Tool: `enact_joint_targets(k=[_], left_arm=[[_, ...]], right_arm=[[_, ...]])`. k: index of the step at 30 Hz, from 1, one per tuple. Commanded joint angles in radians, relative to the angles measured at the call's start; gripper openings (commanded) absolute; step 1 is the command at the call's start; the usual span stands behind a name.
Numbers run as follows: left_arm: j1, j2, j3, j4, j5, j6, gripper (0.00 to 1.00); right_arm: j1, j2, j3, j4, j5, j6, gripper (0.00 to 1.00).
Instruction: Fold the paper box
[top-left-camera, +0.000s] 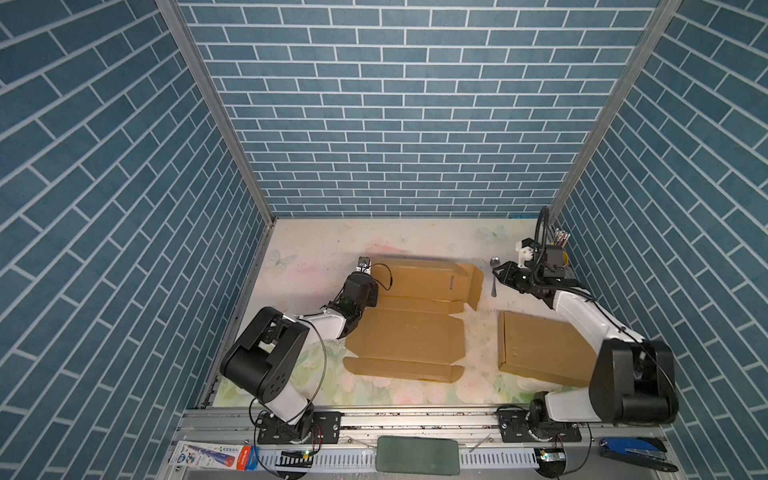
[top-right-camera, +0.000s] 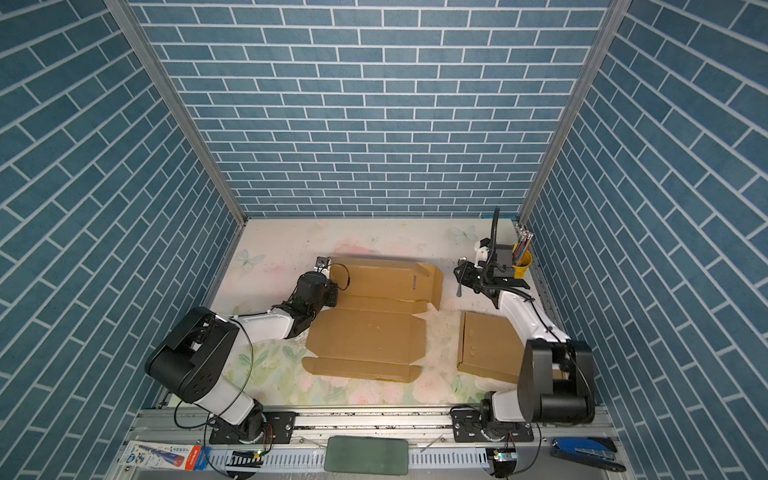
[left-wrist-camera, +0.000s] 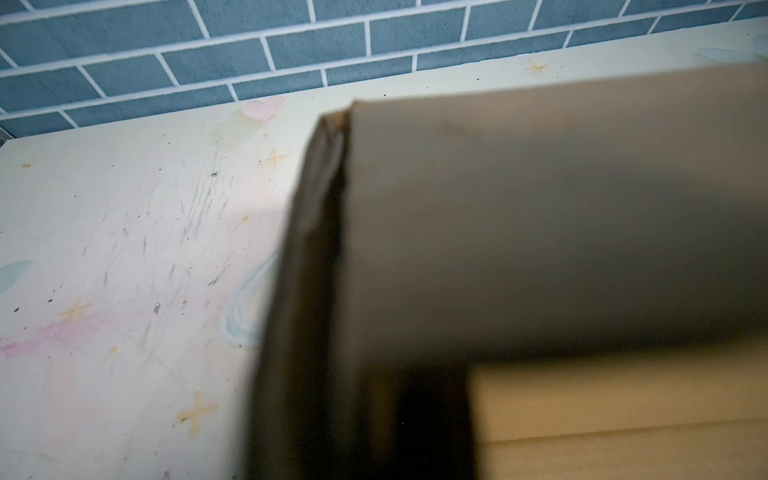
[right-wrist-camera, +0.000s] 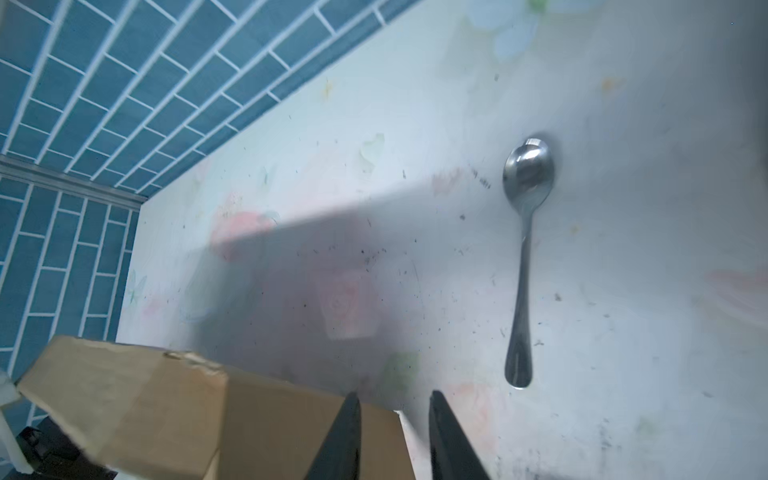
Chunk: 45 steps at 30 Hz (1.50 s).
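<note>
Paper box (top-left-camera: 407, 336) lies open, creases left-right, back panel raised.
Left claw (top-left-camera: 368, 272) clamps its left edge; right claw (right-wrist-camera: 395, 440) apart.

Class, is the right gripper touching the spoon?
Apart. The right wrist view shows bare table between the right gripper and the spoon.

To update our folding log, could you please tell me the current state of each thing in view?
paper box: mostly flat, far panel raised, not yet folded up.
second box: folded shut, lying flat.
spoon: lying flat, untouched.
yellow cup: upright, holding pens.
left end effector: shut, at the raised panel's left edge.
right end effector: open, empty.
</note>
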Motion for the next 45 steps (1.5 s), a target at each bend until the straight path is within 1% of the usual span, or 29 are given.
enact_joint_targets(k=[1,5,9,12,13,15,20,23,25,27,30,32,35,36,38,42,45], left_arm=[[0.003,0.029,0.006,-0.07,0.023,0.008,0.0],[0.007,0.032,0.006,-0.072,0.023,0.009,0.0],[0.01,0.038,0.012,-0.075,0.025,0.004,0.0],[0.012,0.037,0.017,-0.084,0.027,-0.006,0.0],[0.012,0.034,0.019,-0.088,0.027,-0.009,0.0],[0.012,0.029,0.019,-0.092,0.028,-0.019,0.0],[0.012,0.021,0.011,-0.09,0.018,-0.035,0.0],[0.015,0.014,0.006,-0.092,0.018,-0.032,0.0],[0.015,0.011,0.005,-0.092,0.024,-0.03,0.0],[0.015,0.014,0.008,-0.089,0.03,-0.03,0.0],[0.015,0.024,0.014,-0.086,0.036,-0.036,0.0],[0.015,0.027,0.018,-0.089,0.041,-0.038,0.0],[0.014,0.019,0.022,-0.106,0.045,-0.039,0.0],[0.015,0.016,0.021,-0.105,0.048,-0.039,0.0],[0.015,0.018,0.019,-0.105,0.05,-0.039,0.0],[0.015,0.024,0.019,-0.111,0.065,-0.044,0.0],[0.015,0.026,0.029,-0.121,0.074,-0.041,0.0]], right_arm=[[0.018,0.079,0.014,0.118,-0.137,-0.027,0.34],[0.055,0.124,-0.012,0.217,-0.203,-0.052,0.38],[0.086,0.161,-0.014,0.228,-0.286,-0.083,0.38],[0.112,0.141,-0.025,0.219,-0.341,-0.1,0.37],[0.125,0.126,-0.026,0.191,-0.338,-0.114,0.37],[0.146,0.096,-0.022,0.13,-0.293,-0.141,0.35],[0.186,0.034,-0.061,0.047,-0.188,-0.153,0.35],[0.197,-0.01,-0.115,0.039,-0.164,-0.159,0.35],[0.233,-0.034,-0.136,0.046,-0.126,-0.171,0.36],[0.261,-0.046,-0.156,0.094,-0.101,-0.176,0.4],[0.268,-0.017,-0.156,0.163,-0.079,-0.176,0.43],[0.271,0.014,-0.133,0.171,-0.098,-0.183,0.43],[0.296,0.029,-0.118,0.158,-0.078,-0.202,0.44],[0.303,0.031,-0.12,0.17,-0.061,-0.202,0.45],[0.321,0.037,-0.124,0.206,0.01,-0.197,0.45],[0.346,0.062,-0.15,0.359,0.162,-0.183,0.45],[0.366,0.118,-0.15,0.478,0.21,-0.179,0.45]])
